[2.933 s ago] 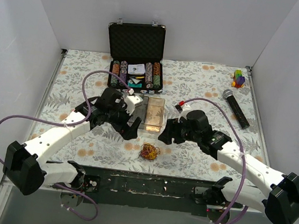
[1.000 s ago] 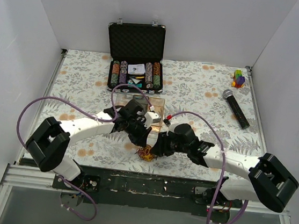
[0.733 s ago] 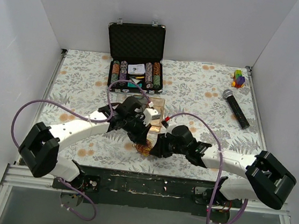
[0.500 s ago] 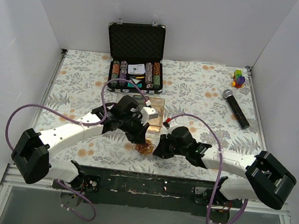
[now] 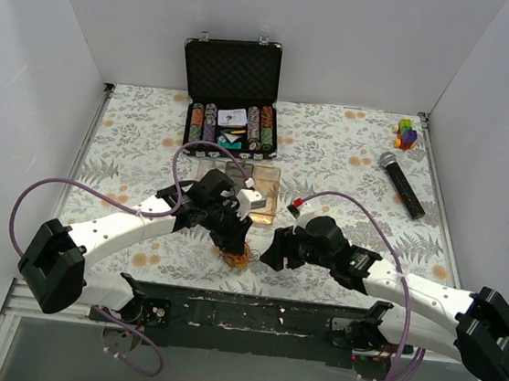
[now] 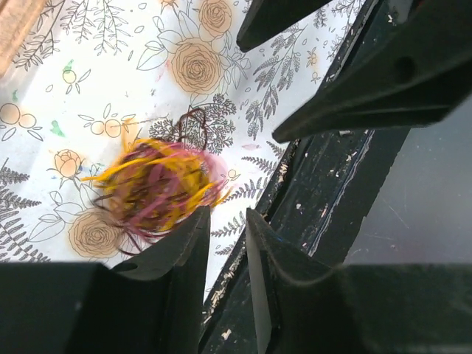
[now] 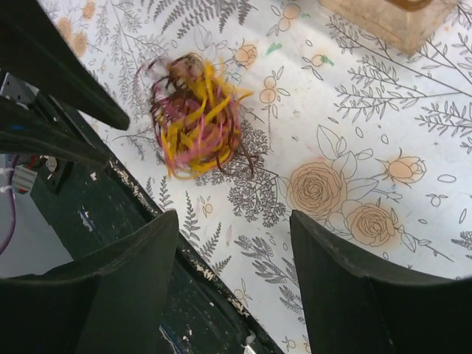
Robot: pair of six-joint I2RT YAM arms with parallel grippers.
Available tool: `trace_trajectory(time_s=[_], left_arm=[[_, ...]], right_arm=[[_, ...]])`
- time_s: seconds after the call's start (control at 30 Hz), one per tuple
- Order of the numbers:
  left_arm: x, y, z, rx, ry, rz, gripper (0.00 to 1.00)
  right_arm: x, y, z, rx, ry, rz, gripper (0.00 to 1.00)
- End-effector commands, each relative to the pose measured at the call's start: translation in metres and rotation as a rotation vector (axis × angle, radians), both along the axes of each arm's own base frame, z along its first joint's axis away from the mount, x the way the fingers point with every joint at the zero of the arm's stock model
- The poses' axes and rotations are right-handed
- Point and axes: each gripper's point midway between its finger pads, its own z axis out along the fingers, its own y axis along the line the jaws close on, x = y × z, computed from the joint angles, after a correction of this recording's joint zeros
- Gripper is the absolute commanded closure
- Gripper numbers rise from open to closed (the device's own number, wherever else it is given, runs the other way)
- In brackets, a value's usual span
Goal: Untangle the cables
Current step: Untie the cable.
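Observation:
The cables are a small tangled ball of yellow, pink and brown strands (image 5: 239,260) lying on the flowered cloth near the table's front edge. In the left wrist view the ball (image 6: 158,190) looks blurred and sits just off the tip of one finger. My left gripper (image 6: 226,221) hovers over it with a narrow gap between its jaws and nothing in that gap. My right gripper (image 7: 234,221) stands wide open and empty, just short of the ball (image 7: 195,118). In the top view the left gripper (image 5: 238,240) and right gripper (image 5: 271,252) flank the ball.
A wooden block in a clear box (image 5: 258,191) stands just behind the grippers. An open black case of poker chips (image 5: 231,96) is at the back. A microphone (image 5: 401,183) and a coloured toy (image 5: 407,133) lie far right. The dark front rail (image 5: 250,314) runs close below the ball.
My left jaws have closed most of the way and the ball, held up a moment ago, has come loose onto the cloth. My right gripper has opened wide and drawn back to the right.

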Motion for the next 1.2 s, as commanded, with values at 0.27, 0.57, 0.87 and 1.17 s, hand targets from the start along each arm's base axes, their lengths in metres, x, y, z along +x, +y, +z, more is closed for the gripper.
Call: trace_trajectory(time_s=[0.27,0.57,0.87,1.17], left_arm=[[0.012,0.012,-0.004,0.043,-0.103,0.068,0.83],[0.002,0.029,0.013,0.021,-0.140,0.062,0.55],[0.036,0.026,0.015,0.103,-0.273,-0.001,0.24],[0.021,0.061,-0.024,0.173,-0.238,-0.065,0.33]], right_arm=[[-0.007,0.038,0.021,0.070,-0.058,0.145,0.33],[0.003,0.054,0.035,0.077,-0.102,0.157,0.32],[0.013,0.063,0.034,0.068,-0.109,0.132,0.31],[0.019,0.081,0.031,0.106,-0.086,0.139,0.33]])
